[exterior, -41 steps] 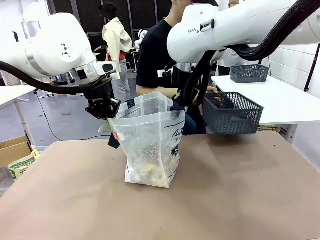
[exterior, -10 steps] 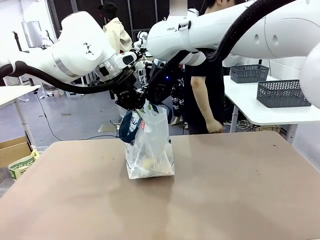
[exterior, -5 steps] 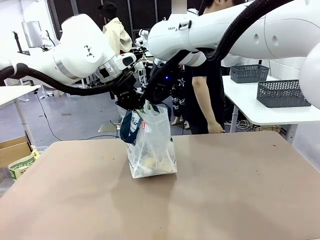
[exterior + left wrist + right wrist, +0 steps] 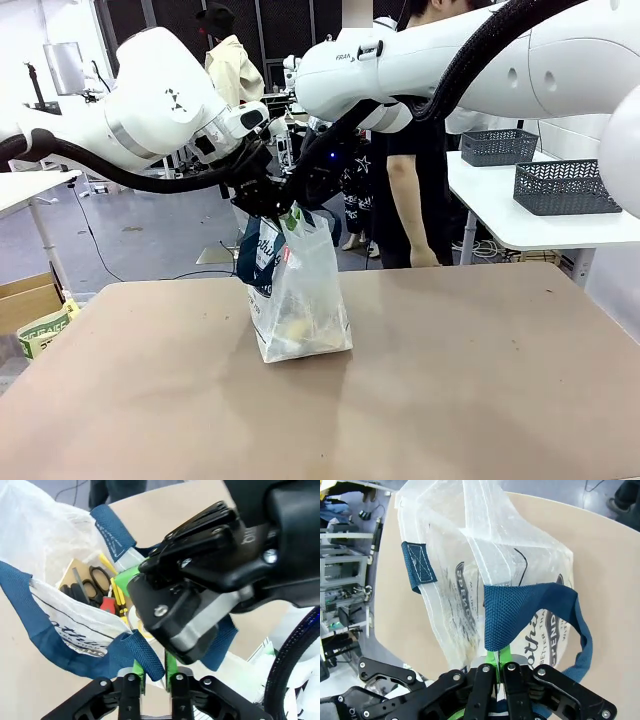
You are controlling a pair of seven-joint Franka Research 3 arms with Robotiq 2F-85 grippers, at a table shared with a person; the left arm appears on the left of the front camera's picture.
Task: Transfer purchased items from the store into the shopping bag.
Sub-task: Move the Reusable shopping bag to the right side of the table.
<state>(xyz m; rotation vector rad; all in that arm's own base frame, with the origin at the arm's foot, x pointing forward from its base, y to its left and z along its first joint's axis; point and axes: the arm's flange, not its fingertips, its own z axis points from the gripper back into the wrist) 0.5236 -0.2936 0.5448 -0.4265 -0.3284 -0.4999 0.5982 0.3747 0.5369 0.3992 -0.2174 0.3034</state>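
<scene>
The shopping bag (image 4: 298,300) stands upright mid-table, its mouth drawn together. Both grippers meet at its top. My right gripper (image 4: 496,665) is shut on one navy handle (image 4: 520,605). In the left wrist view, my left gripper (image 4: 152,672) has its green pads a little apart, and the other navy handle (image 4: 145,655) lies across them. The purchased items (image 4: 107,592) lie inside the bag: black-handled scissors plus small yellow and red goods. They show through the plastic as a yellowish heap (image 4: 300,325). The dark grey basket (image 4: 566,187) rests on the white side table at the right.
A person (image 4: 410,170) stands at the far side, with one hand (image 4: 432,255) near the table's edge. A second dark basket (image 4: 498,147) sits farther back on the side table (image 4: 520,225). A cardboard box (image 4: 25,298) and a green pack (image 4: 40,332) sit off the left edge.
Earlier the bag gaped wide while the person held the basket at its rim. The basket now sits on the side table. In the last second my left gripper's pads parted slightly.
</scene>
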